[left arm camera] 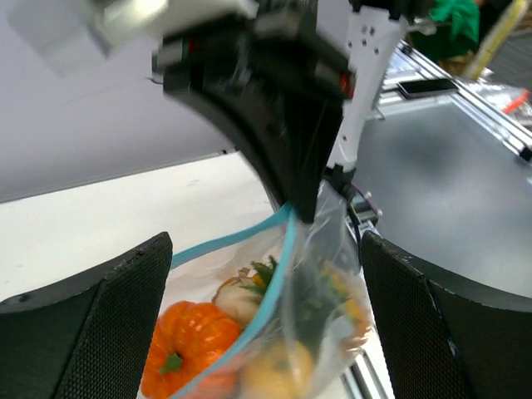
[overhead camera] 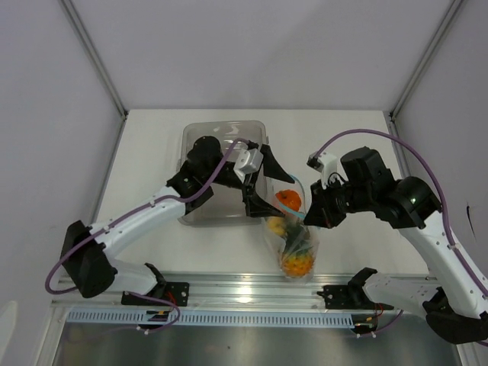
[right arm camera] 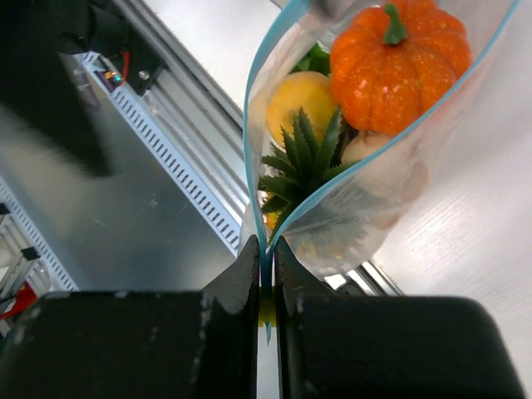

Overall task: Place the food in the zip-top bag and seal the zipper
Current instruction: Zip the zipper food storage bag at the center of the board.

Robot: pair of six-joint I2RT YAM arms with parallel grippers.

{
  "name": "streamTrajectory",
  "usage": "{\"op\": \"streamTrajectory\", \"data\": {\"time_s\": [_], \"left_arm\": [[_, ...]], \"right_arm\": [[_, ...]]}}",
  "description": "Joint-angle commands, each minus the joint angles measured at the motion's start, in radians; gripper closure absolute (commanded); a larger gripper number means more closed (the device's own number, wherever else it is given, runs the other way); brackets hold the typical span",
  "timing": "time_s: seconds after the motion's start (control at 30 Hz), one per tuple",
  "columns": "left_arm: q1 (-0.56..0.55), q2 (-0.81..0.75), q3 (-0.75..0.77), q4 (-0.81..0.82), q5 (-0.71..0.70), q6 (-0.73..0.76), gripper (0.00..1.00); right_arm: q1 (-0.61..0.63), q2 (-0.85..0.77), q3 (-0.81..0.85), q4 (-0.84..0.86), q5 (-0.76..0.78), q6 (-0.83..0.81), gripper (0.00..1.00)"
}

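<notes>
The clear zip-top bag (overhead camera: 296,245) hangs upright, mouth open, near the table's front edge. My right gripper (right arm camera: 266,278) is shut on one end of its light blue zipper (right arm camera: 253,150) and holds the bag up; it also shows in the top view (overhead camera: 311,214). Inside lie an orange pumpkin (right arm camera: 399,71) at the mouth, a yellow lemon (right arm camera: 301,98), a pineapple and a pale piece (right arm camera: 370,150). My left gripper (left arm camera: 266,324) is open and empty, its jaws wide on either side of the bag's mouth, over the pumpkin (left arm camera: 187,337).
The rigid clear tray (overhead camera: 221,136) stands behind the left arm at the table's back centre. A metal rail (overhead camera: 252,290) runs along the front edge just below the bag. White walls close in on both sides.
</notes>
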Motion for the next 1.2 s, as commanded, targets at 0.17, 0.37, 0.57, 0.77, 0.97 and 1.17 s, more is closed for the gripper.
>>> {"op": "streamTrajectory", "data": {"time_s": [0.17, 0.37, 0.57, 0.77, 0.97, 1.17], "left_arm": [[0.072, 0.231, 0.082, 0.338, 0.384, -0.074, 0.05], [0.069, 0.45, 0.153, 1.091, 0.482, -0.685, 0.05], [0.049, 0.528, 0.164, 1.343, 0.527, -0.99, 0.1], [0.035, 0.492, 0.124, 1.343, 0.51, -1.001, 0.14], [0.017, 0.413, 0.046, 1.136, 0.462, -0.828, 0.17], [-0.051, 0.229, 0.059, 0.156, 0.296, 0.009, 0.16]], "right_arm": [[0.005, -0.026, -0.01, 0.053, -0.149, -0.035, 1.0], [0.011, 0.0, -0.001, 0.047, -0.165, -0.045, 1.0], [0.025, 0.035, -0.003, 0.047, -0.133, -0.048, 1.0], [0.028, 0.04, 0.003, 0.05, -0.087, -0.046, 1.0], [0.026, 0.037, -0.004, 0.041, -0.045, -0.037, 1.0], [0.028, 0.041, 0.009, 0.04, -0.002, -0.032, 1.0]]}}
